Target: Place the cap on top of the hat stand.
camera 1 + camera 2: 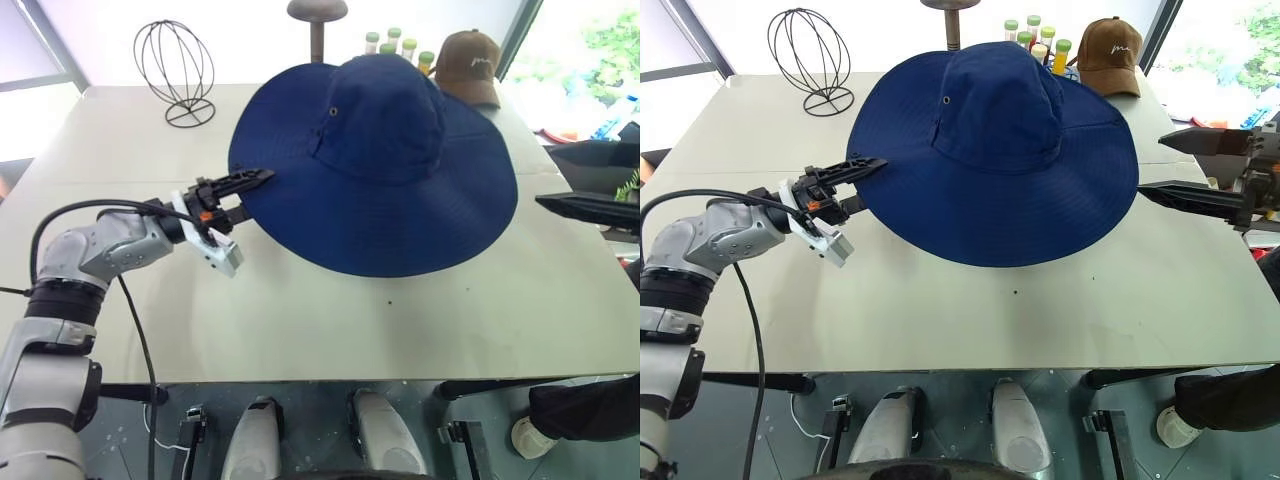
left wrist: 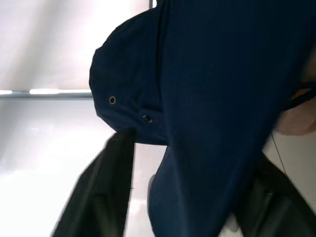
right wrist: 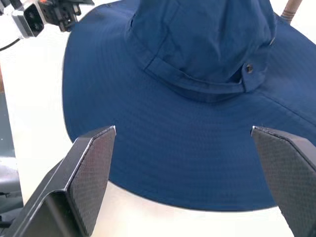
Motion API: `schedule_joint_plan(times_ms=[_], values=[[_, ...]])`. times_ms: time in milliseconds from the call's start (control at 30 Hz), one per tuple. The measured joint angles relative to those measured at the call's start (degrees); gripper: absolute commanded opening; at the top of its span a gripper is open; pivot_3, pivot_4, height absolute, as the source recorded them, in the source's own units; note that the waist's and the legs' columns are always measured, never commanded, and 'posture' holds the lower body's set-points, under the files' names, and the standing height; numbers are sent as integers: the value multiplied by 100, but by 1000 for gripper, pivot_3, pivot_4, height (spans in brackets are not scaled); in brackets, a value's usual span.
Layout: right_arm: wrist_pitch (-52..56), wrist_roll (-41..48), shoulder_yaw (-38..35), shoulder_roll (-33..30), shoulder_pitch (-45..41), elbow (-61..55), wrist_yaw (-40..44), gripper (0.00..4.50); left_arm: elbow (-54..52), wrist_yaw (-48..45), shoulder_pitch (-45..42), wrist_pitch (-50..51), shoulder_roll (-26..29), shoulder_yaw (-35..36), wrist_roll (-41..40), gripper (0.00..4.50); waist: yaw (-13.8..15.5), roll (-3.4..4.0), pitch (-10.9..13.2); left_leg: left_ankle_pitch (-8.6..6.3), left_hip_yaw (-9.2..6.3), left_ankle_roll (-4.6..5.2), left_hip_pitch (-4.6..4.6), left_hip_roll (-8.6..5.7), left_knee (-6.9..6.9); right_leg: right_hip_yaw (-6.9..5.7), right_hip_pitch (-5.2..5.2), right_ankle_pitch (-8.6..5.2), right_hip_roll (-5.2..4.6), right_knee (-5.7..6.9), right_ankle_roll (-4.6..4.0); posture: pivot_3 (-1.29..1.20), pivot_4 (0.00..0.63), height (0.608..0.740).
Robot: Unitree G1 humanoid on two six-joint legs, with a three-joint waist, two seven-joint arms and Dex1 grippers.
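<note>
The hat [image 1: 375, 160] sits raised over the stand; both grippers, left gripper [image 1: 245, 196] and right gripper [image 1: 1200, 170], are spread open, holding nothing; only withdrawal remains.

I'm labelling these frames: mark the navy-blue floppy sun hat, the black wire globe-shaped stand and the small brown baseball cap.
Navy-blue floppy sun hat [image 1: 385, 115]: left eye view, domed crown.
Black wire globe-shaped stand [image 1: 174, 62]: left eye view, wire globe.
Small brown baseball cap [image 1: 1110, 55]: right eye view, front panel.

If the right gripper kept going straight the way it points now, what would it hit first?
Most likely the brim of the blue hat. The right gripper is open and aimed at the brim's near edge, which lies between its fingers. It may pass just over the fabric; the height is hard to judge.
</note>
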Motion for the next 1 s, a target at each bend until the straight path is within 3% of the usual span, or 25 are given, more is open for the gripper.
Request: schedule_joint_plan(times_ms=[33, 233, 333, 467, 567, 667, 733, 867, 1000], values=[[-23, 0, 47, 16, -18, 7, 0, 4500, -24, -30, 41, -3, 58, 2, -54, 4444, 0, 0, 0, 0, 0, 0, 0, 0, 0, 0, 0, 0, 0, 0, 0, 0, 150, 740], [-135, -100, 439, 59, -431, 198, 5, 4500, -466, -421, 958, 47, 683, 45, -596, 4483, -16, 1, 0, 0, 1, 0, 3, 3, -5, 0, -1, 0, 0, 1, -2, 0, 150, 740], [-259, -215, 678, 135, -681, 383, 54, 4500, -838, -924, 1613, 477, 1183, 139, -1411, 4483, -3, 0, 0, 0, 1, 0, 3, 5, -5, 0, -1, -1, 1, 1, -3, 0, 150, 740], [-438, -410, 990, 197, -998, 771, 174, 4500, -1712, -2371, 2940, 2389, 1942, 501, -3708, 4483, -10, 6, 4, 0, 9, 0, 4, 9, -9, 0, -5, -7, -2, 1, -12, 0, 150, 740], [-587, -575, 1217, 249, -1351, 1110, 295, 4500, -2644, -3501, 3784, 4869, 2346, 1293, -6024, 4483, -2, 3, 10, 0, 10, 0, -2, 18, -8, -3, -13, -12, 4, 3, -23, 0, 150, 740], [-725, -740, 1419, 280, -1679, 1424, 454, 4500, -3151, -4398, 4013, 7174, 2706, 2437, -8008, 4483, 0, 7, 13, 0, 13, 0, -3, 19, -7, -5, -13, -16, 4, 1, -27, 0, 150, 740], [-830, -849, 1531, 325, -1900, 1671, 574, 4500, -3134, -4906, 3851, 8359, 2858, 3082, -8916, 4483, -16, 9, 15, 0, 15, 0, -3, 19, -7, -5, -15, -25, 4, 0, -41, 0, 150, 740], [-1055, -1090, 1768, 403, -2254, 2133, 834, 4500, -2826, -5717, 3374, 9998, 3217, 3899, -9851, 4483, -99, 12, 17, 0, 15, 0, -5, 19, -14, -5, -20, -27, 7, 1, -39, 0, 150, 740], [-1340, -1384, 1917, 427, -2649, 2720, 1074, 4500, -2498, -6632, 3042, 10784, 3636, 4227, -9945, 4483, -178, 13, 17, -1, 15, 1, -4, 19, -21, -5, -24, -28, 7, 0, -38, 0, 150, 740]])
